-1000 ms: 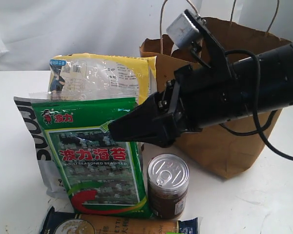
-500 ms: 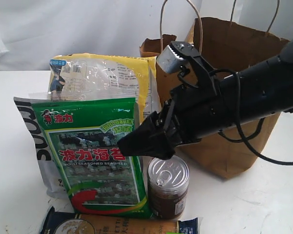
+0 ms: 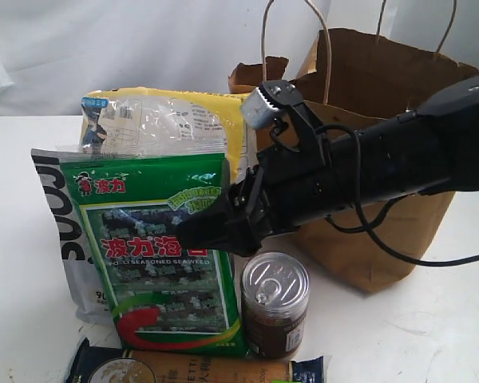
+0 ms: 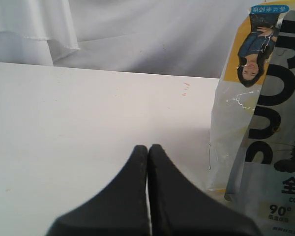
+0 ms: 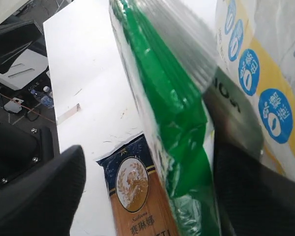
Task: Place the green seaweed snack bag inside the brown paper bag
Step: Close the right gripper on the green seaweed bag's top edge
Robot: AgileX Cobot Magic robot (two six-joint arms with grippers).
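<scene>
White table (image 3: 431,319); right hand (image 5: 147,157) spread astride green seaweed snack bag (image 3: 164,255) edge.

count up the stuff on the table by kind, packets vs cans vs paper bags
Packets: 4 (green seaweed snack bag, grey pouch, yellow-and-clear bag, pasta packet)
Cans: 1 (can with a pull-tab lid)
Paper bags: 1 (brown paper bag)
Total: 6

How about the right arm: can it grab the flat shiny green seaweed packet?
Probably yes: the right gripper is open around an edge of the flat glossy green seaweed packet, nothing in between.
</scene>
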